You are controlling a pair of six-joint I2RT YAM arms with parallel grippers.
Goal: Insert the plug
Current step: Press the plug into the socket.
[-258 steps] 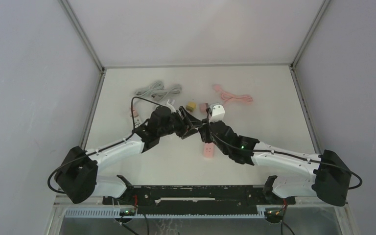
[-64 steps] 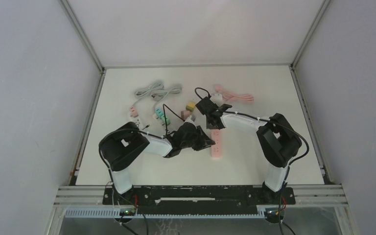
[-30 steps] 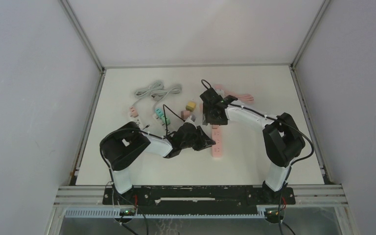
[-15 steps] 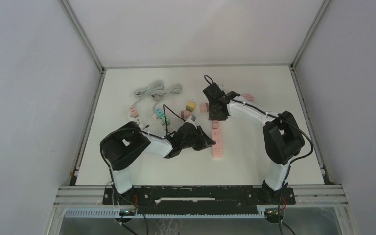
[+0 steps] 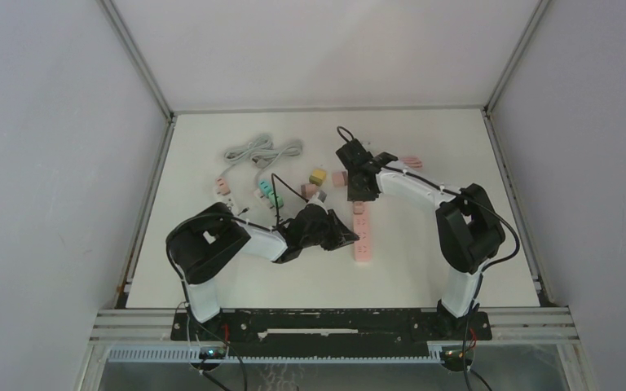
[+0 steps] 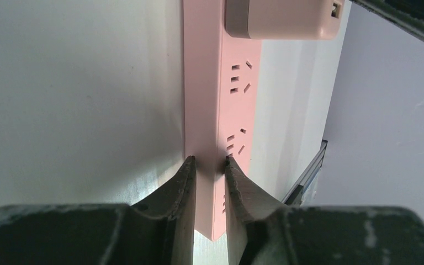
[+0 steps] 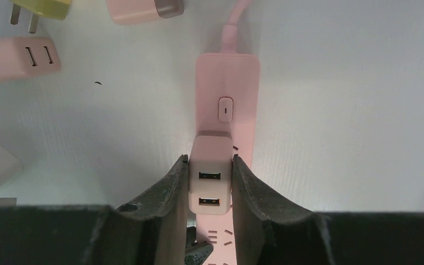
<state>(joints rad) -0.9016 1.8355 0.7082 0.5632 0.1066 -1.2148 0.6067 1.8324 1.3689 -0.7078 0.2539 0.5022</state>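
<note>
On the white table [image 5: 407, 277], seen from above, both arms meet at a slim pink power strip [image 5: 362, 240]. The left wrist view shows the left gripper [image 6: 210, 165] pinching the strip's smooth long edge. Only the right wrist view shows the right gripper [image 7: 210, 161] clamped on a boxy two-port pink plug [image 7: 211, 185], which sits on the strip beside its switch [image 7: 226, 109].

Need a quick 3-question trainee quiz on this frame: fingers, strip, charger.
1. True or false: the left fingers clamp the edge of the pink power strip.
2. What do the right fingers grip? A) yellow plug B) pink charger C) grey cable
3. Fill in: on the strip, the charger sits right beside the ___.
Key: 1 true; 2 B; 3 switch.
</note>
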